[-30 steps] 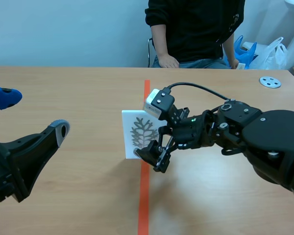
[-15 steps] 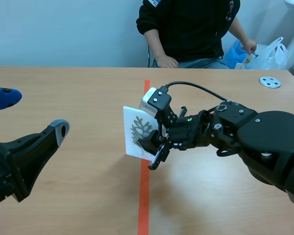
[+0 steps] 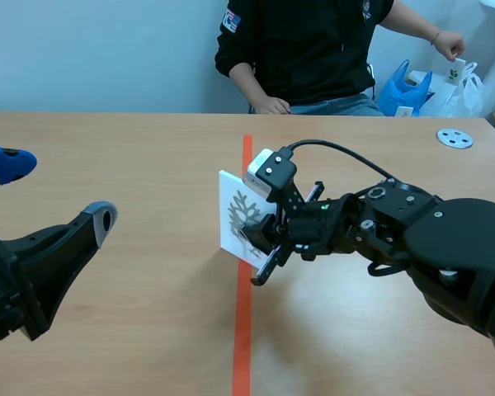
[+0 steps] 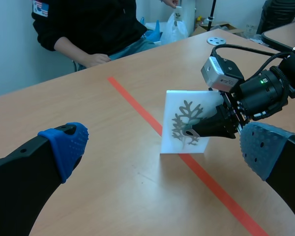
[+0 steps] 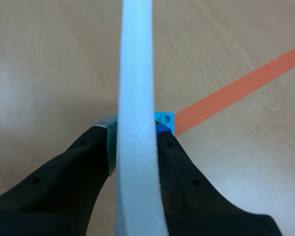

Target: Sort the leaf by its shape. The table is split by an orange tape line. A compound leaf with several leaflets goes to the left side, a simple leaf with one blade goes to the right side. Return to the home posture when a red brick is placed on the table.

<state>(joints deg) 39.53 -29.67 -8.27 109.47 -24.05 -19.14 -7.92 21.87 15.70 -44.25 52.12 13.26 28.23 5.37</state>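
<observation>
The right gripper (image 3: 262, 250) was clamped on a white card (image 3: 233, 210), its two pads (image 5: 108, 130) pressed flat against opposite faces near the card's lower corner. The card stood on edge between the fingers and rose well above them, tipped a little. It hung over the orange tape line (image 3: 242, 330). Whether its bottom edge touched the table (image 3: 148, 346) could not be told.

The printed leaf (image 4: 185, 123) faced away from the gripper's arm, toward the left gripper (image 3: 54, 190). It branched into several lobes, so it was probably the compound kind.

From the wrist camera the card showed a thick, matt, slightly rough edge, like foam board. It was likely very light and stiff enough to stand without sagging. It was probably also easy to dent, and it could swing about a pinch placed so low. A hold on the flat faces seemed right, with moderate squeeze. A grip nearer the middle of the side edge would likely resist twisting better. The surface looked dull rather than glossy, so slipping seemed unlikely.

The left gripper hung with its fingers spread wide and nothing between them, well apart from the card.
</observation>
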